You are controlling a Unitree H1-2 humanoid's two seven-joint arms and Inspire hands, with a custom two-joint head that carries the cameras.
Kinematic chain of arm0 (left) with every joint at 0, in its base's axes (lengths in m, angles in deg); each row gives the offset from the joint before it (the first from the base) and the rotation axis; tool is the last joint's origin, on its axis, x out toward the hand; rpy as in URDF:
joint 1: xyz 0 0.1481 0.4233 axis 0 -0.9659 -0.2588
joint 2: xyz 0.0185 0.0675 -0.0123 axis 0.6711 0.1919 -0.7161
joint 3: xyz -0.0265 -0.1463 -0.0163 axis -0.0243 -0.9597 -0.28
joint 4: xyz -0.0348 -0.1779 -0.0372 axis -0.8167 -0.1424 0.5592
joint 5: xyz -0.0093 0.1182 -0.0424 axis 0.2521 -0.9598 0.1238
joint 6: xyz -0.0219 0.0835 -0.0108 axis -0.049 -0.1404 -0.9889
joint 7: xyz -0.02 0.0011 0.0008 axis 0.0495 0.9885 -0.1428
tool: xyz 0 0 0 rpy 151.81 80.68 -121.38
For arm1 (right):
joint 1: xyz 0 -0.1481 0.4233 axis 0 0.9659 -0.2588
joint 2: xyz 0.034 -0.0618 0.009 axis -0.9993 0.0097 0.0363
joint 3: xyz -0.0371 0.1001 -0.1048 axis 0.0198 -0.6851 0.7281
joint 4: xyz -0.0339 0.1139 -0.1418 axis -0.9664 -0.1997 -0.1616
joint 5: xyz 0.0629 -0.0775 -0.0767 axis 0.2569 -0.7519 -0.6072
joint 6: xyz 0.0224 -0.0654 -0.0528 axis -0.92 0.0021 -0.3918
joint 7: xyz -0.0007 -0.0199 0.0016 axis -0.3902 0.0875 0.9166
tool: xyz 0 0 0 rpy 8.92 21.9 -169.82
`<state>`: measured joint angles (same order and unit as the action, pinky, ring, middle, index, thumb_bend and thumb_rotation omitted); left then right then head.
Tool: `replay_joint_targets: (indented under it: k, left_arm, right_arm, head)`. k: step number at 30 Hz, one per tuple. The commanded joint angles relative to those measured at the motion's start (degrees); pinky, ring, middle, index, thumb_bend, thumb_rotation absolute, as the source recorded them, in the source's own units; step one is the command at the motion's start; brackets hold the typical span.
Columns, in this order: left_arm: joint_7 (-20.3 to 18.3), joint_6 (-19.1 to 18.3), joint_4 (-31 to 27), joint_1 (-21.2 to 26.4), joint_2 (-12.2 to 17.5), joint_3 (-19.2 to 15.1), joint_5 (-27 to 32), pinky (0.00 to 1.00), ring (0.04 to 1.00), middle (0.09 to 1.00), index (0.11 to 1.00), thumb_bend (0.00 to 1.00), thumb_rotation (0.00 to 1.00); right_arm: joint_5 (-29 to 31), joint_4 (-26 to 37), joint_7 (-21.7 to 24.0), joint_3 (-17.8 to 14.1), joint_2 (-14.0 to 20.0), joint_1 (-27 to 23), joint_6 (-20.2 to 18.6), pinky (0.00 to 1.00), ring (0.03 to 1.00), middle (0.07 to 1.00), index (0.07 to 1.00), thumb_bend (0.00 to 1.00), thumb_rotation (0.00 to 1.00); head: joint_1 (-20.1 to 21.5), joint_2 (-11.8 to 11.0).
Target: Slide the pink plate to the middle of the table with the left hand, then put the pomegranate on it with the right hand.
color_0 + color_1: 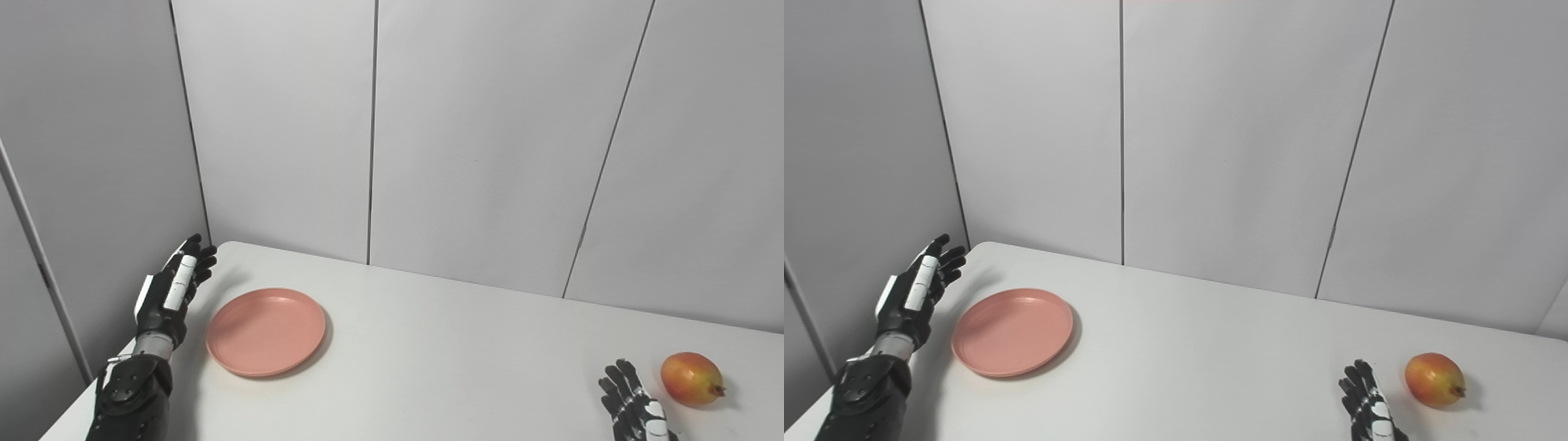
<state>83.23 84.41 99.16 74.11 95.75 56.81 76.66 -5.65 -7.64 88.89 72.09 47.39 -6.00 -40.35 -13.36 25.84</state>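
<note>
- The pink plate [266,331] lies flat on the white table [441,367], in the left part of it — not in the middle.
- The left robot hand [171,294] is raised at the left edge of the table, just beside the plate and apart from it. Its fingers [195,260] are stretched out and a little spread, and it holds nothing.
- The pomegranate [692,378] rests on the right part of the table, well apart from the plate. It is red with a yellow part, and its small crown points to the right.
- The right robot hand [634,404] comes in at the bottom edge, just left of the pomegranate — there is a gap between them. Its fingers [618,380] point away from the robot, slightly apart, and nothing is in its grasp.
- Grey wall panels [490,141] stand behind the table.
</note>
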Motion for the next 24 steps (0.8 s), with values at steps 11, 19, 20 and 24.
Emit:
replay_joint_targets:
  k: [11,19,20,24]
  left_arm:
    - [0.49,7.0,7.47,4.27,0.44,1.26,-0.55,0.87,0.849,0.82,0.853,0.96,0.77]
    - [-1.85,4.26,7.39,3.69,1.15,2.62,-0.08,0.9,0.865,0.84,0.891,0.92,0.8]
    - [-2.09,4.18,7.44,3.66,1.21,2.71,0.0,0.9,0.865,0.84,0.889,0.92,0.79]
    - [-3.91,5.16,8.34,3.65,1.52,3.42,0.04,0.9,0.871,0.849,0.875,0.92,0.79]
  right_arm:
    - [0.31,-1.14,0.36,-0.34,0.34,3.48,-1.74,1.0,0.962,0.95,0.956,0.75,0.99]
    - [0.19,-1.37,0.41,-0.29,0.35,3.32,-1.43,1.0,0.958,0.947,0.956,0.74,0.99]
    - [0.1,-1.36,0.41,-0.24,0.39,3.31,-1.43,1.0,0.954,0.944,0.954,0.74,1.0]
    - [-0.19,-1.04,0.3,-0.12,0.43,3.36,-1.75,1.0,0.96,0.95,0.959,0.74,1.0]
  head:
    - [0.35,0.6]
    - [0.54,0.94]
    - [0.54,0.94]
    - [0.67,1.2]
